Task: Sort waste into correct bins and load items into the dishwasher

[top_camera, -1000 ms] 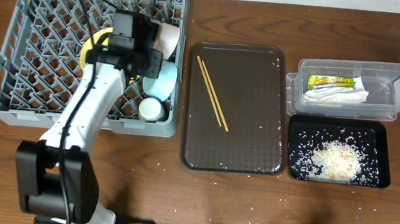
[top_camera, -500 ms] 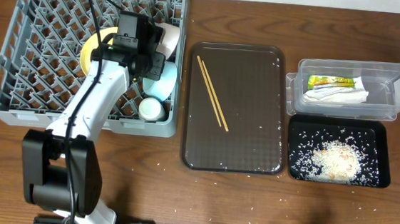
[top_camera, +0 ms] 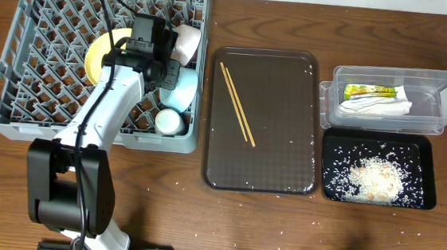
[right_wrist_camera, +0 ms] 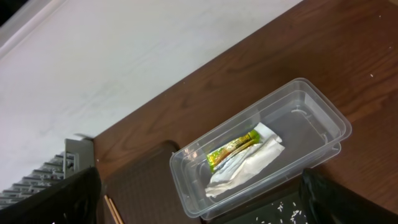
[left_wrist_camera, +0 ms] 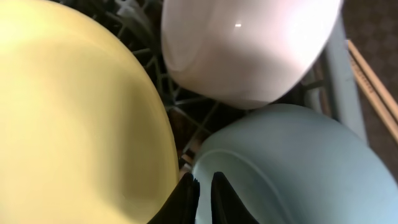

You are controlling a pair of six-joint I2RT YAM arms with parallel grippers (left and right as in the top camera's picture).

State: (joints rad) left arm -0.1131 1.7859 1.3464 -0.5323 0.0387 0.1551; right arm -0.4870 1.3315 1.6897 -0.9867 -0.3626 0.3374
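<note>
Overhead view. Grey dish rack [top_camera: 10, 92] at the left of the table, dark brown serving tray [top_camera: 261, 160] in the middle, two bins at the right. In the rack we see the yellow plate [top_camera: 101, 51] on edge, the white bowl [top_camera: 186, 42] just beside it, the light blue bowl [top_camera: 185, 90] below that, and the small white cup [top_camera: 168, 121] nearest the front wall. The left gripper [top_camera: 164, 71] hangs over the spot where plate and bowls meet. The chopsticks [top_camera: 236, 103] lie side by side on the serving tray, slanted. The clear tub [top_camera: 441, 106] holds the green-and-yellow wrapper [top_camera: 370, 92] resting on the crumpled white paper [top_camera: 377, 107]. The black tray [top_camera: 428, 169], just in front of the tub, carries the rice [top_camera: 375, 181]; stray grains dot the table and the serving tray. The wrapper's print is too small for us to read.

Left wrist view. The left gripper [left_wrist_camera: 204, 198] shows two dark fingers [left_wrist_camera: 185, 202] close together, and the rim of the light blue bowl [left_wrist_camera: 280, 168] shows beyond the thin gap between them: they hold nothing. The yellow plate [left_wrist_camera: 68, 118] fills the left, the white bowl [left_wrist_camera: 249, 43] the top, and the chopsticks [left_wrist_camera: 373, 87] show at the right edge.

Right wrist view. The right gripper [right_wrist_camera: 199, 186] has its fingers [right_wrist_camera: 56, 199] spread wide and holds nothing, high above the clear tub [right_wrist_camera: 323, 118]. Here too we find the lettering on the wrapper [right_wrist_camera: 233, 149] unreadable; the white paper [right_wrist_camera: 245, 165] lies under it.
</note>
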